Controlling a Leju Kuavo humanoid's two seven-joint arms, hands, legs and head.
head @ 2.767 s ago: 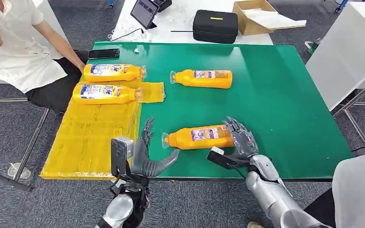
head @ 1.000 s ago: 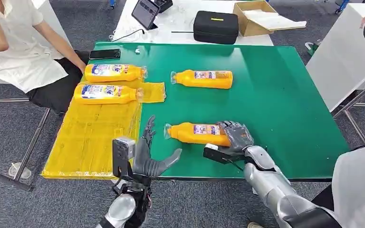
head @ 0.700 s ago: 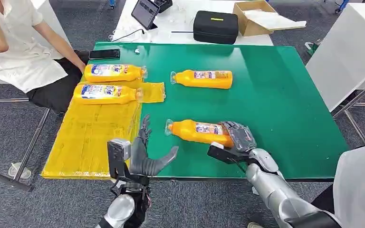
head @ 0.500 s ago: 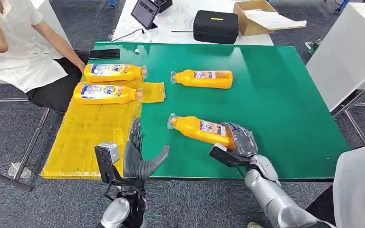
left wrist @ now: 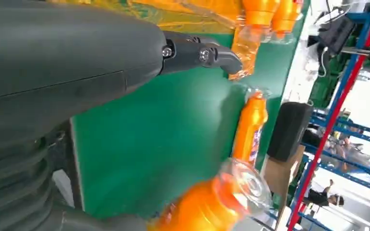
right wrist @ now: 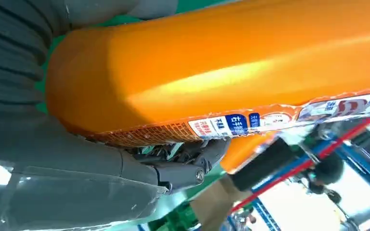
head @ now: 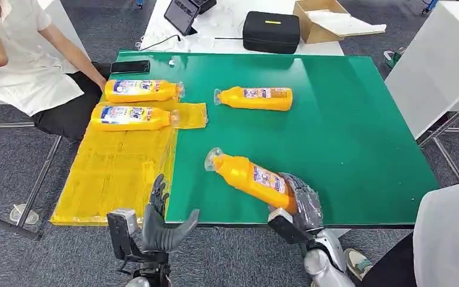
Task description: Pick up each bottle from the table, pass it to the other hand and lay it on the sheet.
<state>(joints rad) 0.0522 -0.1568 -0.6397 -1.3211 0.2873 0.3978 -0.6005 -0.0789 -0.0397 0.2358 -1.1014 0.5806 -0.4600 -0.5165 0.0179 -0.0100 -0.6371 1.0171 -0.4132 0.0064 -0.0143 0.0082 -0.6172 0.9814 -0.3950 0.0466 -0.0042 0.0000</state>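
My right hand [head: 300, 203] grips the base of an orange bottle [head: 252, 178] and holds it lifted and tilted over the green table's [head: 346, 131] near edge, its clear cap pointing up and to the left. The same bottle [right wrist: 231, 72] fills the right wrist view, with my dark fingers [right wrist: 183, 159] wrapped under it. My left hand [head: 158, 221] is open, fingers spread, at the near edge beside the yellow sheet [head: 116, 173]. Two bottles [head: 142, 90] [head: 130, 117] lie on the sheet's far end. Another bottle [head: 254, 98] lies on the table.
A seated person in a white shirt [head: 24, 60] is at the table's far left corner, next to a black phone [head: 130, 66]. A black case [head: 271, 31], a tablet [head: 181, 15] and a cardboard box [head: 326, 21] stand on the white table behind.
My right hand has closed on the near bottle, lifted it and drawn it toward the near edge, tilting its cap upward. My left hand has dropped back toward the near edge.
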